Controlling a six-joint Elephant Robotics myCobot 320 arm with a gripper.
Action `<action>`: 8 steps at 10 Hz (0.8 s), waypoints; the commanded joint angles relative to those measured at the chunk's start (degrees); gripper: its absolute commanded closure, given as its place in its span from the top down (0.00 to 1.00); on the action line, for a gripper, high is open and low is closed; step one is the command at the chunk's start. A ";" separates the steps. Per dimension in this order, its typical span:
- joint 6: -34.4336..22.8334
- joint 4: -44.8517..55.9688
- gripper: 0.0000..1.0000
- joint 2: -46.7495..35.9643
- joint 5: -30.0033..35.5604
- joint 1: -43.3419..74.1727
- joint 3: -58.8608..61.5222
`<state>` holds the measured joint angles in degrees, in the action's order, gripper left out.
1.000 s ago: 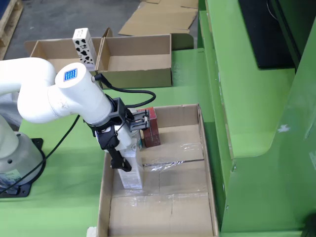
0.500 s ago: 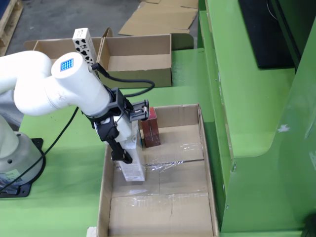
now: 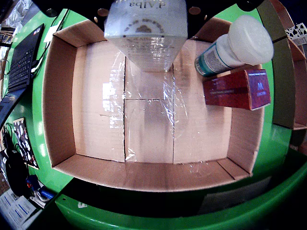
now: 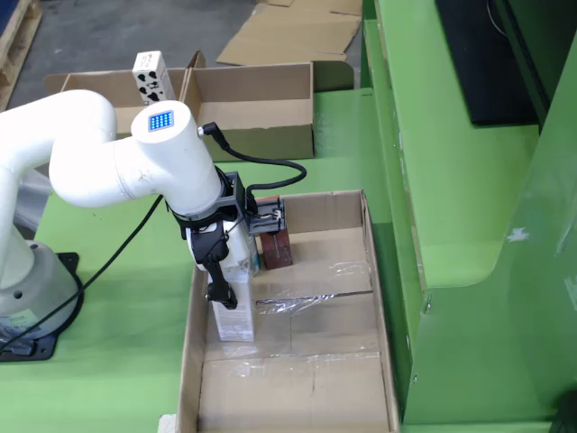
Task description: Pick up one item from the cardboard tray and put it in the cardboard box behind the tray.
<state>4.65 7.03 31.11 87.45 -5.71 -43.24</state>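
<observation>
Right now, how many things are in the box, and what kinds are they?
Cartons held by the gripper: 1 white carton
Bottles: 1 white-capped bottle
Small boxes: 1 red box
Total: 3 things in the cardboard tray

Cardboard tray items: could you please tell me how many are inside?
3: white carton held at the end effector, white-capped bottle and red box together by one wall; others may be hidden.
</observation>
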 commanded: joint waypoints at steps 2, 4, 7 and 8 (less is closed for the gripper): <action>-4.75 -21.56 0.00 1.58 -17.71 -5.93 43.24; -11.04 -36.30 0.00 2.47 -32.80 -12.05 43.24; -6.19 -9.94 0.00 -12.45 -28.94 -37.18 43.24; -3.54 -1.94 0.00 -15.10 -27.46 -41.15 43.24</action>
<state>-7.20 -28.56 30.67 54.75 -21.97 -1.49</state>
